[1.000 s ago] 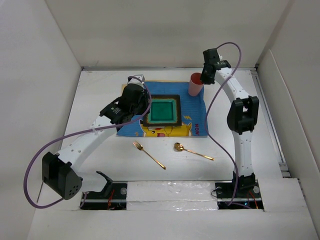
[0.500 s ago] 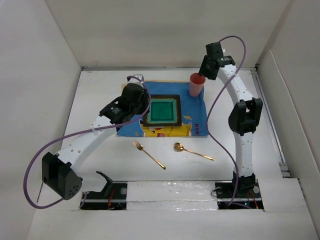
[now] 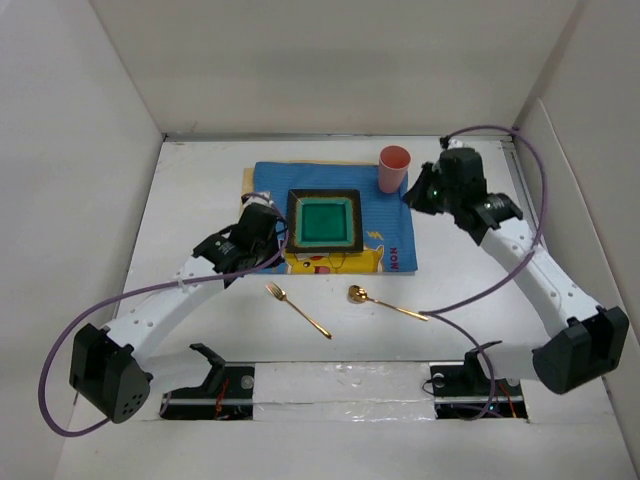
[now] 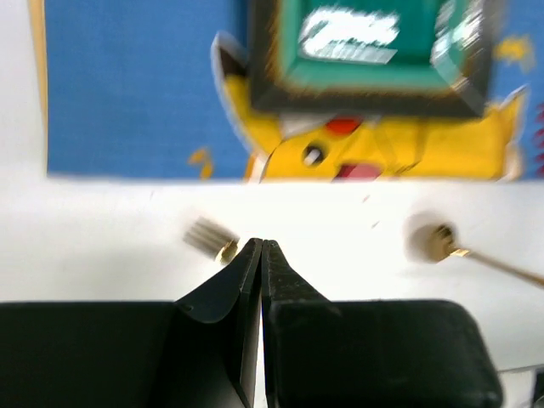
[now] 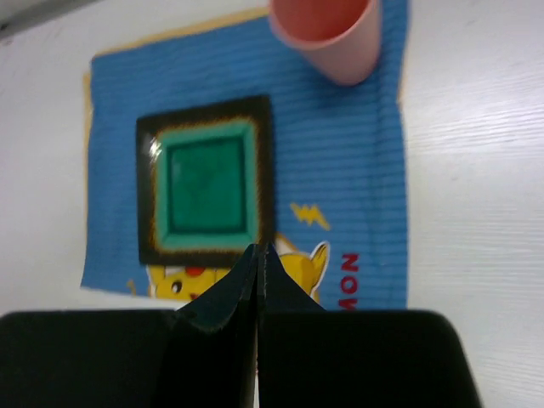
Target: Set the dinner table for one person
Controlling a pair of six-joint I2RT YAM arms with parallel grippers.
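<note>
On the white dinner table (image 3: 200, 190), which spreads ahead of our arm bases, we see a blue cartoon placemat (image 3: 385, 225). It carries a square green plate (image 3: 324, 220) with a dark rim, and an upright pink cup (image 3: 393, 168) at its far right corner. A gold fork (image 3: 298, 309) and a gold spoon (image 3: 385, 303) lie apart on bare table nearer us. Our left gripper (image 4: 261, 251) and right gripper (image 5: 257, 255) both have fingers pressed together, grasping nothing.
</note>
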